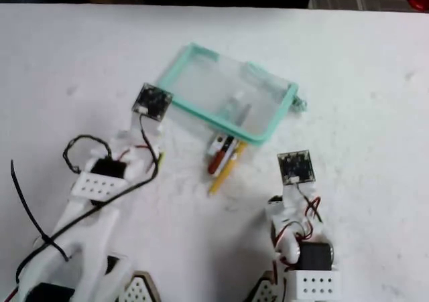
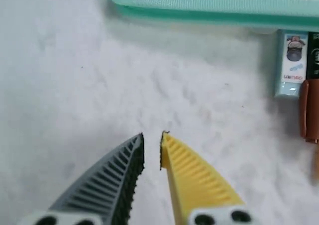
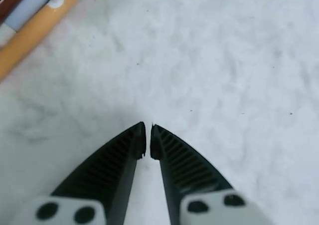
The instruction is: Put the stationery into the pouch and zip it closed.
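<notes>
While both arms sit low over the white tabletop, the left pincer is narrow: grey finger and yellow finger, tips a thin gap apart, nothing between them, bare tabletop beneath. Beyond the tips, its wrist view shows the pouch by its teal rim. Off to one side a small white-and-blue block butts against that rim, with a brown pen just beside it.

Right pincer is narrower: two black fingers, tips almost touching, gripping nothing, also over bare tabletop. Farther out in its wrist view a yellow pencil and a grey-blue stick lie touching along their length.

High view: the pouch is clear with teal edging, flat, skewed, at roughly 12 o'clock from tabletop centre. A small teal tab sticks out at its 3 o'clock corner. The stationery is bunched at the pouch's 6 o'clock edge, with block, pen and pencil side by side, running toward 7 o'clock onto the tabletop. Their far ends meet the rim; can't tell how far in they go. A pale item shows through the clear wall, too blurred to name.

Left arm comes in from 7 o'clock, wrist at the pouch's 9 o'clock corner. Right arm comes in from 5 o'clock, wrist at about 4 o'clock from the stationery, near but apart.
</notes>
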